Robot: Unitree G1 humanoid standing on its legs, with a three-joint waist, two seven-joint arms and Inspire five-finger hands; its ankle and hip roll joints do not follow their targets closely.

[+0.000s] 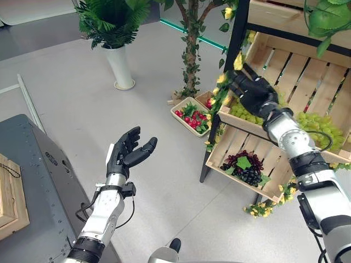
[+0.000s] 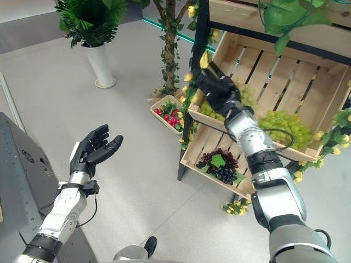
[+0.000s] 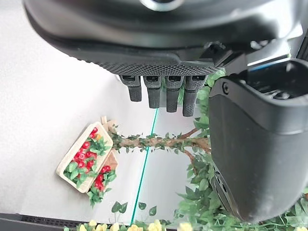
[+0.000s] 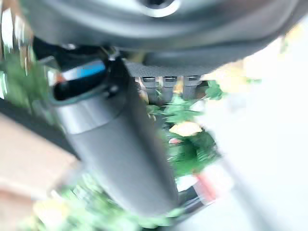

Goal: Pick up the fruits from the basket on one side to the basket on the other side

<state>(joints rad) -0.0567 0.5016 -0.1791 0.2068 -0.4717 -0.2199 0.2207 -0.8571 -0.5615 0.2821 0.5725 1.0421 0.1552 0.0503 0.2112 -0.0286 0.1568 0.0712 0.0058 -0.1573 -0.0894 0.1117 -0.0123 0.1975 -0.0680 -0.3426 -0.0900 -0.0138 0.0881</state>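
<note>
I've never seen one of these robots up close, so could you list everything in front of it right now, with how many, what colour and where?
Green grapes: several bunches, green, in the middle crate of the wooden shelf.
Dark grapes: one cluster, purple-black with a green leaf, in the lower crate.
Red fruit trays: two, red fruit with green leaves, on the floor at the foot of the vine-wrapped trunk.
White vase: one, holding a green fern, on the floor further back.
Yellow flowers: many, along the shelf's black post.
Left hand: dark, open, raised over the floor.
Right hand: dark, at the middle crate's front edge by the green grapes.
</note>
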